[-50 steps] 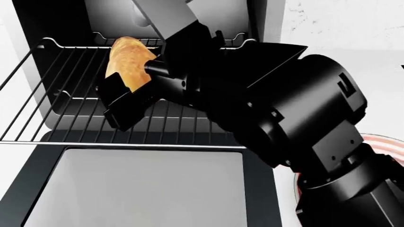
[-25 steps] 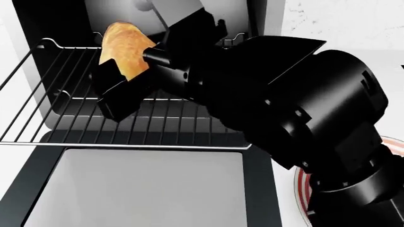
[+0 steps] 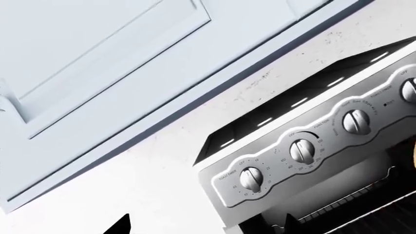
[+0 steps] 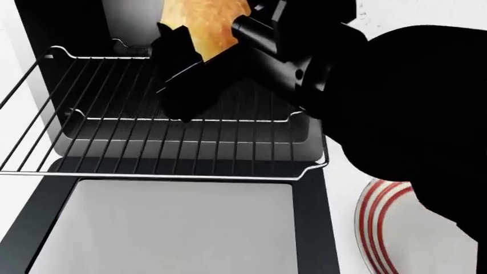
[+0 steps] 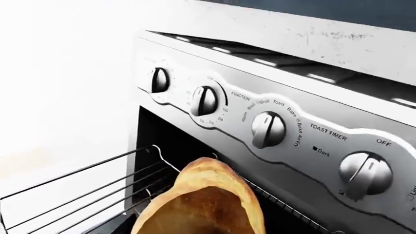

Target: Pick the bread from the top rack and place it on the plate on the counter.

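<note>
The golden bread (image 4: pixel 207 21) is held in my right gripper (image 4: pixel 190 51), lifted well above the top rack (image 4: pixel 152 149) at the mouth of the oven. One black finger (image 4: pixel 181 74) shows beside it; the other is hidden. In the right wrist view the bread (image 5: pixel 202 204) fills the space between the jaws, with the rack's bars (image 5: pixel 78 187) below it. Part of the red-ringed plate (image 4: pixel 378 220) shows on the white counter (image 4: pixel 346 240) to the right, half hidden by my right arm. My left gripper (image 3: pixel 204 230) shows only dark fingertips, far apart, with nothing between them.
The open oven door with its glass panel (image 4: pixel 167 228) lies flat below the rack. A second wire rack (image 4: pixel 190 123) sits lower inside the oven. The oven's knob panel (image 5: pixel 266 129) is above the opening. My right arm (image 4: pixel 411 114) blocks the right of the head view.
My right gripper has risen with the bread, up and to the right, off the rack. The arm has come closer to the head camera and more of the plate shows.
</note>
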Robot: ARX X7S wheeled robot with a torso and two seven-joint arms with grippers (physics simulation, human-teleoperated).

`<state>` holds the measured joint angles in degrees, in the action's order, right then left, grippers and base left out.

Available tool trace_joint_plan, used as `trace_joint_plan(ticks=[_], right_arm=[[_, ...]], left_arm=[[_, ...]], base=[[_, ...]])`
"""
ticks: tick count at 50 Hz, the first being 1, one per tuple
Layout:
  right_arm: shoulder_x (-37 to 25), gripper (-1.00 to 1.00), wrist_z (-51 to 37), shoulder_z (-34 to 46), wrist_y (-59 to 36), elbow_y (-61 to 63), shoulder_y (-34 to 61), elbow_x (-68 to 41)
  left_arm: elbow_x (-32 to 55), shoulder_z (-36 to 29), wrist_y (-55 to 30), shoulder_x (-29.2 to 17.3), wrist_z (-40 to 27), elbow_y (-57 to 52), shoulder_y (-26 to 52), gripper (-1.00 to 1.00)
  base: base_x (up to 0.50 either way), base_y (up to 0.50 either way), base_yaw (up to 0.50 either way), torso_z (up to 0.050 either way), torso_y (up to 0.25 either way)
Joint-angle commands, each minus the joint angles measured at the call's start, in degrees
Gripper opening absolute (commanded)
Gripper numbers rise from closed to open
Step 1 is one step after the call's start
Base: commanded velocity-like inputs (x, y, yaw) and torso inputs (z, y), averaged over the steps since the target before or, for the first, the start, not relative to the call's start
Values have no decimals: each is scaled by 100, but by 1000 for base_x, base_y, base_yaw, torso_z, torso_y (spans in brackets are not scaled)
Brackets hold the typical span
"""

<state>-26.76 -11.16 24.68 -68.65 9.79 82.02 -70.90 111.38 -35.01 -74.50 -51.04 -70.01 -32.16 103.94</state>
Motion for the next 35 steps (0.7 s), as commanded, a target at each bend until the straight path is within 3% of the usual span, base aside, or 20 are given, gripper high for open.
trace_joint_plan(ticks=[1, 4, 16, 35], right_arm=[[-375, -100, -311, -585, -477, 530, 103, -389], [-1023, -100, -1019, -1207, -765, 826, 46, -1115], [-1470, -100, -2305, -1552, -1030, 950, 198, -2450], [-2528, -100, -2505, -1583, -1334, 1001, 82, -2755]], left_arm=[[12, 65, 147, 152, 16, 24, 147, 100], [17, 62, 120, 176, 32, 79, 266, 100], [-5, 22, 173, 196, 31, 52, 249, 100], [-125, 3, 253, 221, 100, 23, 187, 100]], base=[[0, 0, 0, 0, 0], [0, 0, 0, 0, 0], [0, 0, 0, 0, 0], [0, 0, 0, 0, 0]])
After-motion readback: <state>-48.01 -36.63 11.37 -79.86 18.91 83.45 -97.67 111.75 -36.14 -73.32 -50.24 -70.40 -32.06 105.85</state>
